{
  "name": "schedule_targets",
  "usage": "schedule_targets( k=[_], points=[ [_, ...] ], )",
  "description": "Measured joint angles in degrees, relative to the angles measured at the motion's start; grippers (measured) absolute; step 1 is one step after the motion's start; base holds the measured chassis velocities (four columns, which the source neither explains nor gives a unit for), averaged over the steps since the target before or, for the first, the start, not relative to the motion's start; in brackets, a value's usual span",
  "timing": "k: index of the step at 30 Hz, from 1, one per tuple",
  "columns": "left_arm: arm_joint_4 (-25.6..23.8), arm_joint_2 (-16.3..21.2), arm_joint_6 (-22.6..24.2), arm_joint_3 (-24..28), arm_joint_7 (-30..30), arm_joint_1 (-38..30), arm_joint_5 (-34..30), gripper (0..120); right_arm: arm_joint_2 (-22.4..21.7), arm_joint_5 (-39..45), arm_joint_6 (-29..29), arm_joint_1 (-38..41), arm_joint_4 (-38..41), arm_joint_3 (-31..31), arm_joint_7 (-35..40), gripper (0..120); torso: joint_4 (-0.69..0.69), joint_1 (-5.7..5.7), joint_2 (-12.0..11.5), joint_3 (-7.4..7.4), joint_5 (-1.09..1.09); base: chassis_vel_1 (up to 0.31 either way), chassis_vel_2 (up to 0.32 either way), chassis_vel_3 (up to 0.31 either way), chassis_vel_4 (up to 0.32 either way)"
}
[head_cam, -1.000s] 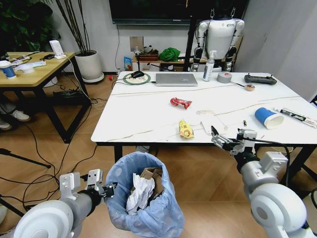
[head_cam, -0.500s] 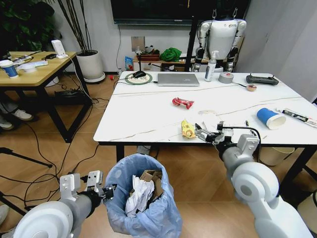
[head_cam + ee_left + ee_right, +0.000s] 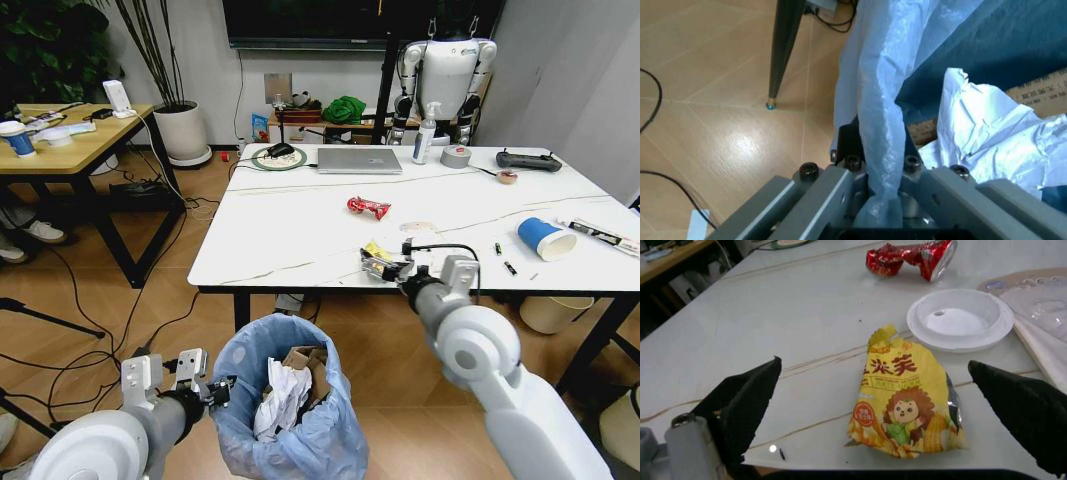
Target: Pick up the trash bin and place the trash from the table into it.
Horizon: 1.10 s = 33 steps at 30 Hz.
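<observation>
Flanking yellow wrapper (image 3: 907,395): white lid (image 3: 960,320), red can (image 3: 910,257).

Head overlooks table (image 3: 300,230); wrists close on bin, wrapper.

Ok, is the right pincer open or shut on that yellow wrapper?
Open. The right pincer has its two black fingers spread either side of the yellow wrapper, which lies flat on the table.

An office-like robot lab: parked humanoid robot (image 3: 441,75), laptop (image 3: 358,160) on marble table (image 3: 280,225), wall screen (image 3: 330,20).
</observation>
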Motion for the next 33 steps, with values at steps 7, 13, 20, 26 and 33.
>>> schedule_targets(
  k=[7,13,20,26,33],
  points=[
    [0.0,-0.4,0.0,-0.3,0.0,0.4,0.0,0,0.1,2.0,-0.8,1.9,-1.9,-1.7,2.7,100,0.0,0.0,0.0,0.0,0.0,0.0,0.0,0.0,0.0],
    [0.0,-0.8,0.0,-0.1,0.0,0.1,0.0,0,-0.2,1.9,-0.9,1.8,-3.1,-2.4,2.8,88,0.0,0.0,0.0,0.0,0.0,0.0,0.0,0.0,0.0],
    [0.0,-0.8,0.0,-0.2,0.0,-0.4,-0.1,0,-0.3,1.2,-0.8,1.7,-4.2,-2.8,2.7,65,0.0,0.0,0.0,0.0,0.0,0.0,0.0,0.0,0.0],
    [0.0,-0.8,0.0,-0.1,0.1,-0.9,-0.3,0,-0.4,0.0,-0.6,1.7,-5.0,-2.8,2.5,43,0.0,0.0,0.0,0.0,0.0,0.0,0.0,0.0,0.0],
    [0.0,-0.6,0.0,-0.1,0.1,-1.6,-0.9,0,-0.4,-1.2,-0.1,1.6,-5.6,-2.8,2.0,17,0.0,0.0,0.0,0.0,0.0,0.0,0.0,0.0,0.0]
  ],
)
